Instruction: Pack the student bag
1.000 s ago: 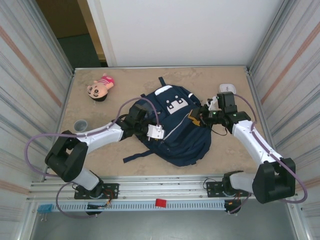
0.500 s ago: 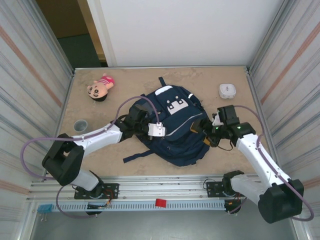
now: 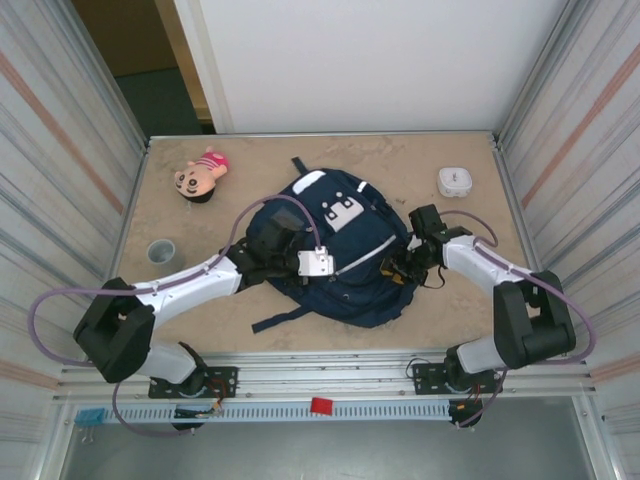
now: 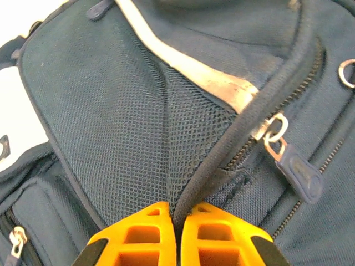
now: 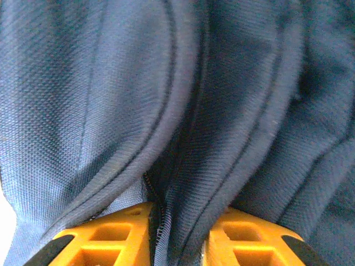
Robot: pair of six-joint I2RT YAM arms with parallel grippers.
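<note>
The student bag point(image 3: 345, 250), navy with white trim, lies flat mid-table. My left gripper point(image 3: 282, 232) is at its left side. In the left wrist view this gripper point(image 4: 177, 213) is shut on the bag's point(image 4: 111, 122) dark piping beside a mesh pocket, and a zipper pull point(image 4: 294, 169) hangs to the right. My right gripper point(image 3: 398, 268) is at the bag's right edge. In the right wrist view it point(image 5: 180, 221) is partly open around a thick fold of the bag's point(image 5: 111, 83) fabric next to a zipper seam.
A pink plush doll point(image 3: 200, 176) lies at the back left. A small white box point(image 3: 455, 181) sits at the back right. A grey round cup point(image 3: 161, 249) stands near the left wall. Ribbed metal walls close in both sides.
The left gripper has closed on the bag's dark piping. The right gripper moved down to the bag's right edge and has a fold between its fingers. The bag's back part has swung a little left.
</note>
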